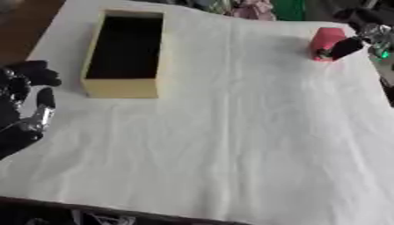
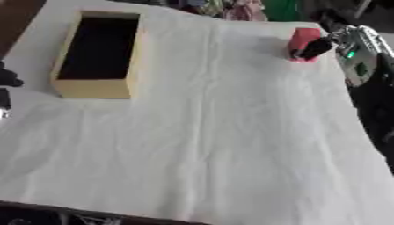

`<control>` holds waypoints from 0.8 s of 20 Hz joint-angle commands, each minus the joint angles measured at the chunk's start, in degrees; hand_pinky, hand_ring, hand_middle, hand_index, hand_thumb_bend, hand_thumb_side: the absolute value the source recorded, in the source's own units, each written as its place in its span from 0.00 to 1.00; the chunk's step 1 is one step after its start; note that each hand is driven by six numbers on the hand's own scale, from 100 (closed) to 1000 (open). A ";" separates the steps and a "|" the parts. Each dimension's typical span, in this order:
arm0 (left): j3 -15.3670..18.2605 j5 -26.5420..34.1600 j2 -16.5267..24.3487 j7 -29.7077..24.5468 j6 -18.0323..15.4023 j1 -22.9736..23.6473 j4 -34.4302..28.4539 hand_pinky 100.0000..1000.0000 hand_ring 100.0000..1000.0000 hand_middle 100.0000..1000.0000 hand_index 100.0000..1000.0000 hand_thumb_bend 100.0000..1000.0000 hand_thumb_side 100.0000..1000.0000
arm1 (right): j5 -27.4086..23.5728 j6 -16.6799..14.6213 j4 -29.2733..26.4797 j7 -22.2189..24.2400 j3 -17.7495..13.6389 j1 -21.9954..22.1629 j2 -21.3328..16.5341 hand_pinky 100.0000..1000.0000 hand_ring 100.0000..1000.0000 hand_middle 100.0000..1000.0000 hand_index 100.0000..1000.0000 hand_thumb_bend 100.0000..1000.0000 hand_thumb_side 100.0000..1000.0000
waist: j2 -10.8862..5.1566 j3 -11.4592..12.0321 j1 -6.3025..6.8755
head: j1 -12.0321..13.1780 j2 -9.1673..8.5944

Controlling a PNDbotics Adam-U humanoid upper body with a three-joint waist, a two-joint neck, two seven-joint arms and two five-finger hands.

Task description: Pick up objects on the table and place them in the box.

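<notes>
A red block [image 1: 327, 40] stands at the far right of the table, on the white cloth [image 1: 231, 132] and well apart from the box [image 1: 123, 90], which sits at the far left. The right hand [image 1: 344, 47] is laid against the block's right side, with a dark finger across its near right corner. The pick-up step is judged to be in hand: the block is being closed on, but it cannot be told whether it has left the cloth.

Whether the right hand's fingers are curled round the block or only touching it cannot be told. Most of that hand is cut off by the right edge or lost among the silver parts of the wrist.

The box is open at the top, pale yellow outside and dark inside. Nothing can be made out within it, as its floor lies in shadow.

For the next move, a sure hold on the block would be called for. A lift and a long carry leftward across the table would follow, with the block kept clear of the box's right wall before it is let go over the opening.

The left hand [image 1: 27, 110] is seen at the near left edge, beside the box, idle, its fingers relaxed and apart with nothing held. No other loose object is seen on the cloth.
</notes>
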 commanded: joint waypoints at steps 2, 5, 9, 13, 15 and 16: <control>0.09 0.26 1.28 -0.23 -0.14 -0.51 -1.14 1.00 0.68 0.63 0.79 0.00 0.03 | 0.58 0.51 0.55 -0.46 -0.84 -1.31 -1.14 0.84 1.00 0.91 0.94 0.38 0.09 | -0.78 0.07 0.36 | -0.14 -0.42; 0.07 0.26 1.22 -0.29 -0.15 -0.55 -1.15 1.00 0.69 0.63 0.79 0.00 0.03 | 0.68 0.65 0.98 -0.56 -0.91 -1.26 -1.08 0.84 1.00 0.91 0.94 0.38 0.09 | -0.69 0.10 0.41 | -0.15 -0.43; 0.03 0.25 1.17 -0.35 -0.17 -0.59 -1.16 1.00 0.69 0.62 0.79 0.00 0.03 | 1.02 0.96 1.59 -0.82 -1.09 -1.22 -0.97 0.83 1.00 0.91 0.93 0.38 0.08 | -0.55 0.19 0.49 | -0.15 -0.49; 0.01 0.24 1.10 -0.38 -0.18 -0.63 -1.17 1.00 0.69 0.62 0.79 0.00 0.04 | 1.00 1.10 1.96 -1.18 -1.19 -1.15 -0.80 0.83 1.00 0.90 0.93 0.36 0.03 | -0.44 0.23 0.57 | -0.16 -0.48; -0.03 0.25 1.08 -0.41 -0.18 -0.67 -1.17 1.00 0.69 0.62 0.79 0.00 0.04 | 1.00 1.20 2.12 -1.32 -1.20 -1.12 -0.72 0.83 1.00 0.90 0.92 0.34 0.00 | -0.39 0.25 0.61 | -0.15 -0.51; -0.04 0.25 1.07 -0.43 -0.18 -0.68 -1.17 1.00 0.69 0.62 0.79 0.00 0.04 | 1.06 1.29 2.19 -1.45 -1.22 -1.11 -0.67 0.82 1.00 0.89 0.92 0.32 0.00 | -0.36 0.28 0.63 | -0.15 -0.52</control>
